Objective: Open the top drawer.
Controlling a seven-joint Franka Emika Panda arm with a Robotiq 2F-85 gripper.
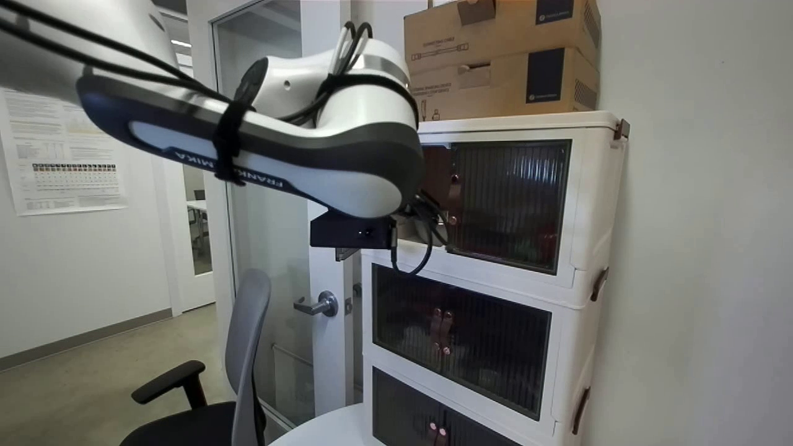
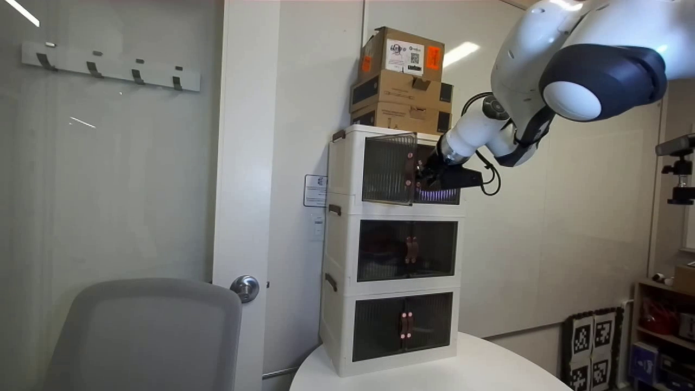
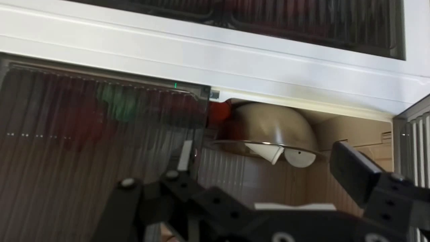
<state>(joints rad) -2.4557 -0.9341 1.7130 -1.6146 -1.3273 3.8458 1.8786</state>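
Holding fingers (image 3: 353, 173) wide apart, gripping nothing, by the top drawer (image 2: 346, 167). Probably facing a light, stiff plastic door (image 2: 385, 169); wanting a pinch on its brown strap (image 2: 409, 169).

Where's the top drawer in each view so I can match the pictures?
In an exterior view: top drawer, right of centre, partly behind the arm.
In an exterior view: top drawer, just above and right of centre.
Wrist view: top drawer, across the lower part, upside down.
Shared landmark: middle tier, at the wrist view's top.
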